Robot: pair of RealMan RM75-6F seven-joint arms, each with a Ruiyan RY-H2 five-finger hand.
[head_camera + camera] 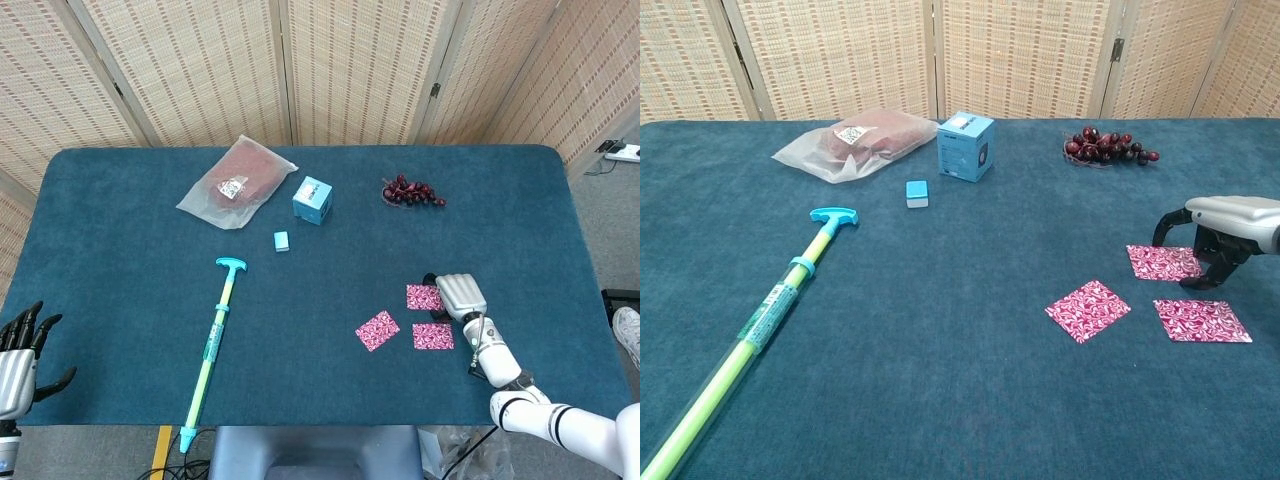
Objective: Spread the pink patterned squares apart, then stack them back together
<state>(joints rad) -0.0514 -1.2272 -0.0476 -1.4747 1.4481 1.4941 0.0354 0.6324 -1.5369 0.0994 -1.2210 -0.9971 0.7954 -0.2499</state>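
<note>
Three flat pink squares w/ white swirl pattern lie spread on the dark teal carpeted worktop (940,330), right-front area, none overlapping. Nearest-centre pink patterned square (1088,310) sits turned diamond-wise, apart from the other two. Far pink patterned square (1164,263) lies partly under the right robot hand (1225,225); front-right pink patterned square (1201,320) lies just beside it, toward the front edge, w/ a narrow strip of worktop between. All three lie flat; thin, card- or cloth-like, material cannot be told.

Right robot hand: silver-grey back, dark fingers (1212,268) curled downward, tips at or on the far square's right edge; one finger arched down at the square's far side. Contact vs. hovering cannot be told; nothing is lifted. In head view the same hand (459,296) covers that square's right part.

Left robot hand (20,352): at the front-left corner, above the worktop, dark fingers spread, holding nothing.

Other items, all well apart from the squares: long green-yellow rod w/ cyan T-handle (760,318), left; clear plastic bag of reddish contents (860,142), light-blue cardboard box (965,146) and small pale-blue cube (917,193), far centre-left; bunch of dark red grapes (1105,146), far right.
</note>
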